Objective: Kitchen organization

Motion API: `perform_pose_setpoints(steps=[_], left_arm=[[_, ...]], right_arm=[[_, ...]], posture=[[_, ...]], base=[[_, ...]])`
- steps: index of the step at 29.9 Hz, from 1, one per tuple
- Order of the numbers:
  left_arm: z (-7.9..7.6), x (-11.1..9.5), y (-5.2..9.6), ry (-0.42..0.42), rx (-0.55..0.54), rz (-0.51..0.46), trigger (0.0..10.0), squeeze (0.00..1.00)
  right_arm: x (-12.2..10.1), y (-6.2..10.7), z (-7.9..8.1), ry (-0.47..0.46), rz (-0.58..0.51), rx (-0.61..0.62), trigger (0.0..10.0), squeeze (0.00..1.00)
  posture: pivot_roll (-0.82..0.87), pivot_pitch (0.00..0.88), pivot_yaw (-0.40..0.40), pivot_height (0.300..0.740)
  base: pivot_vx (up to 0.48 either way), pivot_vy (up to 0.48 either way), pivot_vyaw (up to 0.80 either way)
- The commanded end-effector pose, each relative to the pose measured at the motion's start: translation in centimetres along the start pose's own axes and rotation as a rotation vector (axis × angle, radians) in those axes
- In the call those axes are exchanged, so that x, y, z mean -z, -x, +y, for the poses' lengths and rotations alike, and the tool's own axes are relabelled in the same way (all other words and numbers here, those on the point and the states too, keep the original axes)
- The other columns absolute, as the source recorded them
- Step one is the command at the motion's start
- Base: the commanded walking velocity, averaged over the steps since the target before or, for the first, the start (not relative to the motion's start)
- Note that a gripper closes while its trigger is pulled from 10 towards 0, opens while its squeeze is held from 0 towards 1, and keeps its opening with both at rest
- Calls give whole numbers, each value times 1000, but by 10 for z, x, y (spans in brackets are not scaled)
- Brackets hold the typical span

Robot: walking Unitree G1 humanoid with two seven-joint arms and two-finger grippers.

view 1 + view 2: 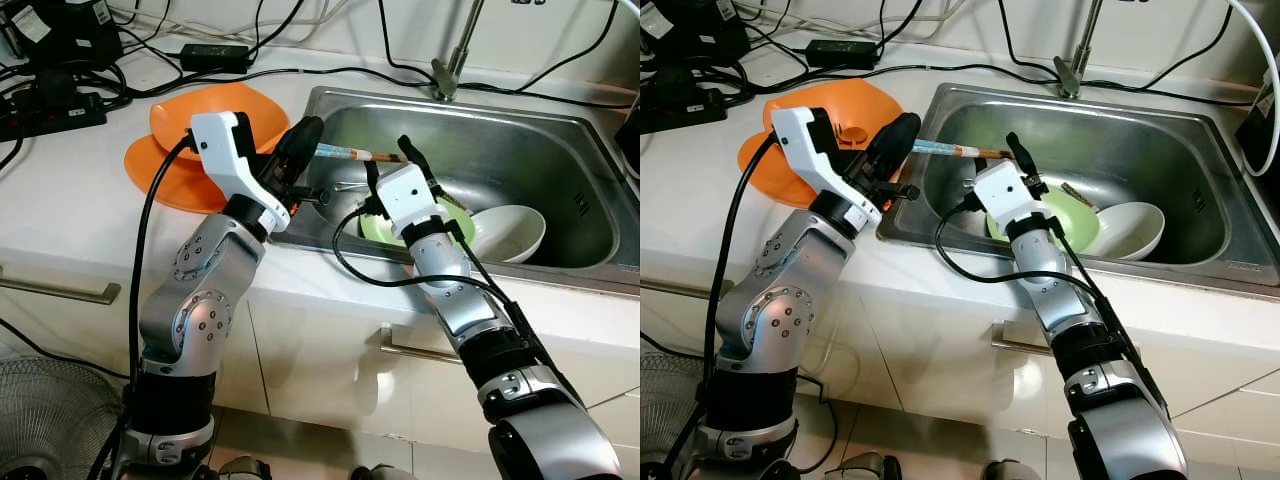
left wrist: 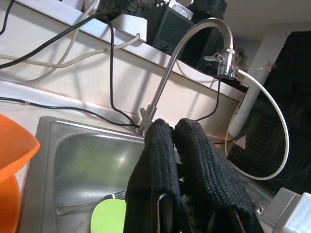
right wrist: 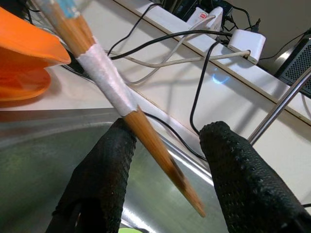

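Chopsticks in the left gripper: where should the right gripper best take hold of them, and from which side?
Grip the bare wood past the white band, near the free end over the sink. The chopsticks lie about level, their other end in the left gripper, so the open right gripper can close across them from beneath.

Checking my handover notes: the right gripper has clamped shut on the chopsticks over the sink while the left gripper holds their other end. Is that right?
Not quite. The right gripper is open: the right wrist view shows the chopsticks lying against one finger, with a gap to the other. The left gripper does hold their other end over the sink.
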State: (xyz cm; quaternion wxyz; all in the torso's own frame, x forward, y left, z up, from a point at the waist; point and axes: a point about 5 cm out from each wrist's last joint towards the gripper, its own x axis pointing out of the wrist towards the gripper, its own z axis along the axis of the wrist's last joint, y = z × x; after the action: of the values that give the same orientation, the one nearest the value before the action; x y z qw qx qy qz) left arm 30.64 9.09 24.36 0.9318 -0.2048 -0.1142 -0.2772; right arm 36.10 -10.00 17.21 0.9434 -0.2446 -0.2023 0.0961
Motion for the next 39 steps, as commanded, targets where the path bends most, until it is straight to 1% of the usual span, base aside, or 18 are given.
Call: perform_pose_setpoints(steps=[1, 6, 7, 8, 9, 10, 23, 28, 29, 31, 33, 35, 36, 39], left_arm=[[-5, 0, 0, -15, 34, 13, 10000, 0], [-4, -1, 1, -28, 27, 18, 10000, 0], [-4, -1, 1, -28, 25, 18, 10000, 0], [-4, -1, 1, -27, 25, 18, 10000, 0], [-4, -1, 1, -27, 25, 18, 10000, 0], [-4, -1, 1, -27, 26, 18, 10000, 0], [-6, 0, 1, -34, 33, 48, 10000, 0], [-9, 6, 1, -40, 55, 93, 10000, 0], [-9, 7, 1, -35, 56, 101, 10000, 1000], [-10, 8, 1, -30, 62, 110, 10000, 1000], [-11, 9, 1, -45, 71, 117, 10000, 1000], [-10, 10, 1, -49, 66, 118, 10000, 1000], [-8, 8, 0, -51, 39, 107, 10000, 1000], [-7, 7, 0, -50, 40, 106, 10000, 1000]], right_arm=[[-5, -4, -2, 1, -20, 5, 10000, 0], [-5, -5, -2, -2, -20, 5, 10000, 0], [-5, -5, -2, -7, -21, 5, 7333, 0], [-5, -5, -2, -9, -22, 6, 3490, 0], [-5, -5, -2, -10, -22, 6, 3490, 0], [-5, -4, -2, -10, -21, 7, 0, 0], [-4, -5, -1, -12, -18, 5, 0, 0], [-4, -4, -1, -14, -18, 4, 0, 0], [-4, -4, -1, -14, -18, 5, 0, 0], [-4, -4, -1, -14, -18, 5, 0, 0], [-4, -4, -1, -15, -18, 7, 0, 0], [-4, -4, -1, -15, -19, 7, 0, 0], [-4, -4, -1, -16, -19, 7, 0, 0], [-4, -4, -1, -18, -19, 7, 0, 0]], posture=[[30, 76, 4, 740], [33, 76, 4, 740], [33, 76, 4, 740], [33, 76, 4, 740], [33, 76, 4, 740], [33, 75, 5, 740], [36, 77, 3, 740], [35, 77, 5, 740], [36, 77, 3, 740], [36, 77, 3, 740], [35, 78, 4, 740], [34, 78, 5, 740], [34, 78, 5, 740], [34, 78, 5, 740]], base=[[0, 0, 0], [0, 0, 0], [0, 0, 0], [0, 0, 0], [0, 0, 0], [0, 0, 0], [0, 0, 0], [0, 0, 0], [0, 0, 0], [0, 0, 0], [0, 0, 0], [0, 0, 0], [0, 0, 0], [0, 0, 0]])
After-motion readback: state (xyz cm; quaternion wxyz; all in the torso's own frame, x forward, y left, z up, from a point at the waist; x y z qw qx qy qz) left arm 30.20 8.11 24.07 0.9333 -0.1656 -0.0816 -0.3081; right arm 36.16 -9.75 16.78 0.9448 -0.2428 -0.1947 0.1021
